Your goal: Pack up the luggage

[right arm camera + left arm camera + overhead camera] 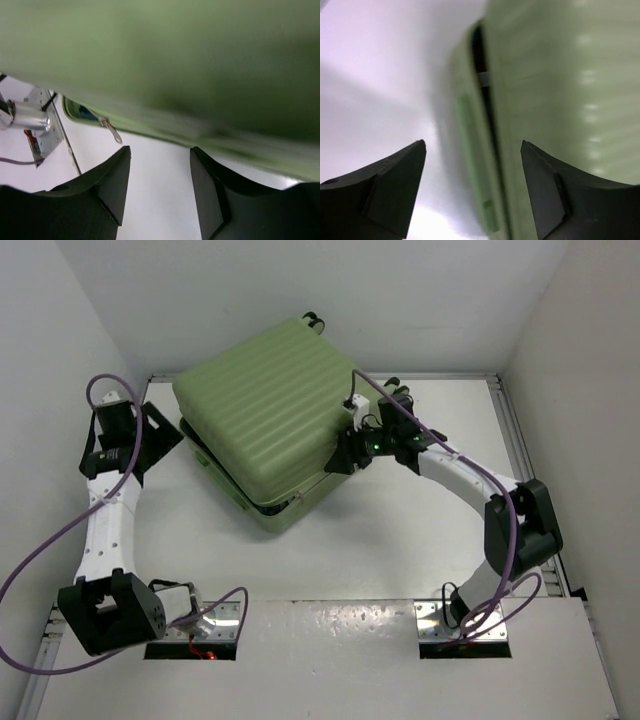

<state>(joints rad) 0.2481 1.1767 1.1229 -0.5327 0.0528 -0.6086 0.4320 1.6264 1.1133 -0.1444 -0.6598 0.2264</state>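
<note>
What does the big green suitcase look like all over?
The luggage is a light-green hard shell with ribs across its lid. It lies flat, turned at an angle, on the white table, dark wheels at its far corner. The lid is not fully shut: a dark gap runs along the side, where a metal zipper pull dangles. The right end effector hovers close beside it.

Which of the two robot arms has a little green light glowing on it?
The right arm, reaching the suitcase's right edge: a green light glows at its wrist. The left arm shows none.
</note>
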